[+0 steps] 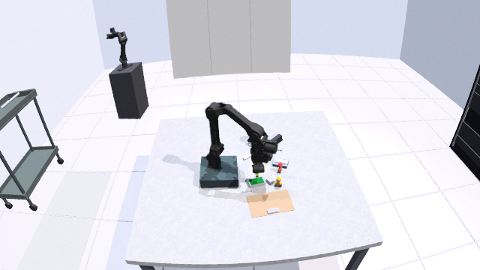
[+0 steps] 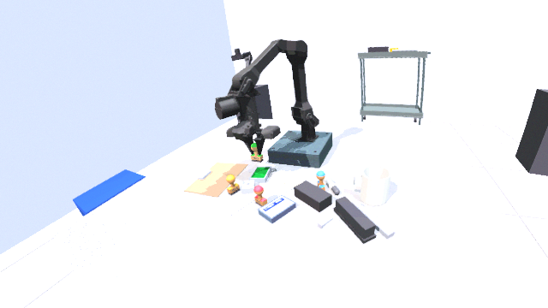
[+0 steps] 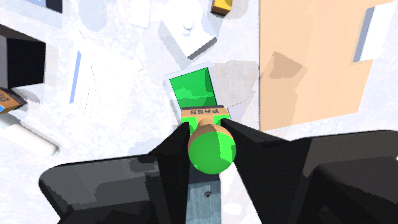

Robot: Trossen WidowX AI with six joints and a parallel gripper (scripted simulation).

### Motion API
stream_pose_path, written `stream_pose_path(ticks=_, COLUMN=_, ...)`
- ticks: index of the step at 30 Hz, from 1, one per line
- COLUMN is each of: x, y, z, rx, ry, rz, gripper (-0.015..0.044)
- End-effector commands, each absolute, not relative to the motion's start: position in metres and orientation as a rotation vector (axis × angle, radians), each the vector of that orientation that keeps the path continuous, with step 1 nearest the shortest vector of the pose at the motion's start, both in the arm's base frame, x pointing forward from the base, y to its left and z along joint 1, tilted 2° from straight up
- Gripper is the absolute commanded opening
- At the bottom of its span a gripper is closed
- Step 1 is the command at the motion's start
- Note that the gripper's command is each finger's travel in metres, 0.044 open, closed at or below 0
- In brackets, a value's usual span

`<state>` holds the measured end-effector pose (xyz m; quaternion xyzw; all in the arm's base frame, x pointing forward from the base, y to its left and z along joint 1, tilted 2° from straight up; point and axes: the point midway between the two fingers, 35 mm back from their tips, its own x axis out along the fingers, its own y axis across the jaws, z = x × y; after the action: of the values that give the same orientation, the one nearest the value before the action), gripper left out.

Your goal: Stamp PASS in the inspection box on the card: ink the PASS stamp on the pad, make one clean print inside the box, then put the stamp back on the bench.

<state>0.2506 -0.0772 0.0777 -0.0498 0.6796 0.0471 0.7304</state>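
A single arm (image 1: 240,121) is seen in matte black throughout, built of blocky, faceted links joined at rounded housings. It is mounted on a square, dark slate-grey base (image 1: 229,181) with a mottled top. A thick black cylinder (image 2: 225,108) is carried sideways at the wrist, left of centre in the exterior view. The gripper (image 3: 206,131) is formed by two black, wedge-shaped fingers tapering to narrow tips. Between them, at the lower centre of the wrist view, a blue-grey strip (image 3: 204,200) with one small screw is shown.
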Motion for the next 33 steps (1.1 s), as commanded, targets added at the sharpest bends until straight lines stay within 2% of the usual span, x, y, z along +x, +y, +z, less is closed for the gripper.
stream_pose_path(ticks=1, x=0.250, y=-0.076, z=0.074, rx=-0.108, ry=1.500, rz=0.110, gripper=0.0000)
stream_pose_path(ticks=33, x=0.251, y=-0.077, z=0.052, rx=-0.106, ry=1.500, rz=0.110, gripper=0.0000)
